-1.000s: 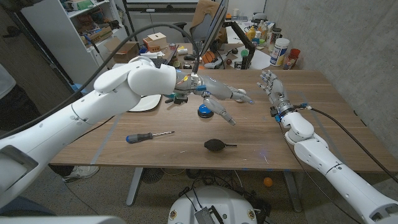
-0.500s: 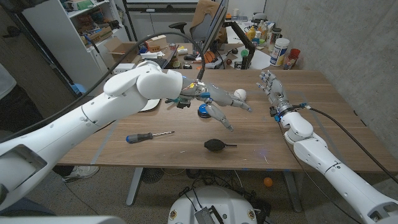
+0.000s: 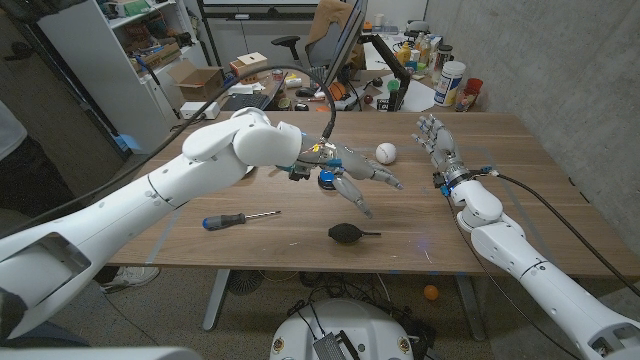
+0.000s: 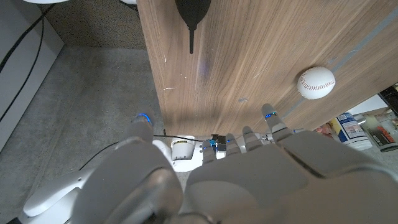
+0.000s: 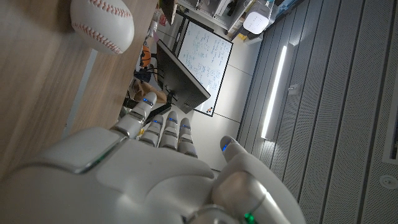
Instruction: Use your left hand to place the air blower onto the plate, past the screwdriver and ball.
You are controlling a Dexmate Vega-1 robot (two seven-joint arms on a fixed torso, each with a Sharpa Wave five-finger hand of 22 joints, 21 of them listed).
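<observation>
The black air blower (image 3: pixel 345 233) lies near the table's front edge, nozzle pointing right; it also appears in the left wrist view as the air blower (image 4: pixel 191 11). My left hand (image 3: pixel 356 172) hovers above and behind it, fingers spread, holding nothing. The screwdriver (image 3: pixel 238 218), with a blue and black handle, lies to the blower's left. The white baseball (image 3: pixel 386 152) sits just beyond the left fingertips, and shows as the ball (image 4: pixel 316 82) and the ball (image 5: pixel 102 25). My left arm hides the plate. My right hand (image 3: pixel 437 135) stands upright at the right, fingers apart.
A small blue object (image 3: pixel 326 180) sits on the table under my left wrist. Bottles and a white canister (image 3: pixel 451 82) crowd the far right edge, with a chair and shelves behind. A person (image 3: pixel 12 140) stands at the left edge.
My left arm has moved almost straight down, bringing the hand closer to the blower. The baseball, hidden a second ago, is now uncovered. The right hand has stayed put.
</observation>
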